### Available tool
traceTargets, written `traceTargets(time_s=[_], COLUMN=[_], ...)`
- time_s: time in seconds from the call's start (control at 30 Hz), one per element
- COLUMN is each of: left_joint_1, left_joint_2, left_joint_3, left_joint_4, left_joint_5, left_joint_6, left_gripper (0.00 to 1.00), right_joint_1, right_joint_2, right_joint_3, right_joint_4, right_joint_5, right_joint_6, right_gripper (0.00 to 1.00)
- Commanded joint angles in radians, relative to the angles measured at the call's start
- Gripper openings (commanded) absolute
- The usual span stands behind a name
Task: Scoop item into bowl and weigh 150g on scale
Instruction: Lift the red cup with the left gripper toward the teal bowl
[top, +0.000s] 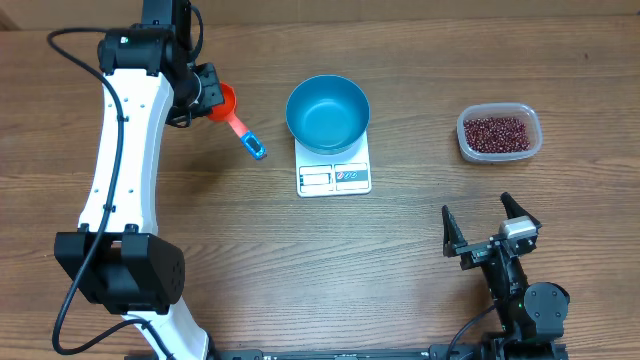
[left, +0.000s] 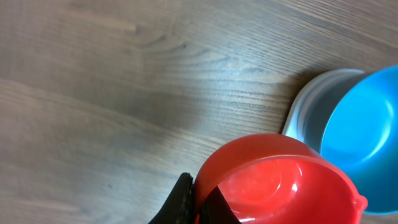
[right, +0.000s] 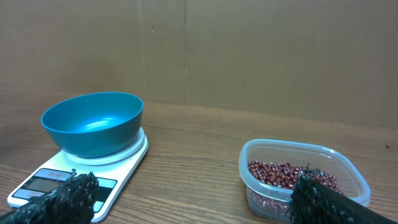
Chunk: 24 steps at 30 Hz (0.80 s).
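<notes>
The blue bowl (top: 327, 112) sits empty on the white scale (top: 334, 177) at the table's middle. The item, dark red-brown beans (top: 496, 132), fills a clear container (top: 533, 140) at the right. My left gripper (top: 206, 90) is shut on the rim of an orange-red scoop (top: 224, 104), left of the bowl; the scoop's blue-tipped handle points toward the front right. In the left wrist view one finger (left: 182, 200) presses outside the scoop's cup (left: 280, 180) and the other inside, with the bowl (left: 367, 137) beyond. My right gripper (top: 490, 226) stands open in front of the container, holding nothing.
The right wrist view shows the bowl (right: 93, 123) on the scale (right: 121, 163) at the left and the bean container (right: 348, 171) at the right, with bare wooden tabletop between them and a brown wall behind.
</notes>
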Motion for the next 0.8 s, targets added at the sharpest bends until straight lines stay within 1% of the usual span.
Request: traceTargets(time_s=[0.0, 0.1, 0.37, 0.77], left_joint_1=[-0.008, -0.008, -0.008, -0.008], left_joint_2=[-0.025, -0.025, -0.025, -0.025], left_joint_3=[0.024, 0.024, 0.024, 0.024], left_joint_4=[-0.024, -0.036, -0.043, -0.046], left_joint_5=[0.013, 0.021, 0.068, 0.068], left_joint_6=[-0.201, -0.229, -0.233, -0.23], left_gripper=[0.04, 0.04, 0.04, 0.04], right_joint_1=[-0.004, -0.004, -0.004, -0.004], right_joint_2=[-0.011, -0.011, -0.011, -0.011], right_joint_3=[-0.01, -0.011, -0.011, -0.011], right_joint_4=[0.006, 0.006, 0.006, 0.006], right_joint_5=[0.002, 0.002, 0.002, 0.002], right_joint_6=[-0.001, -0.001, -0.001, -0.001], right_gripper=[1.0, 1.0, 1.0, 1.0])
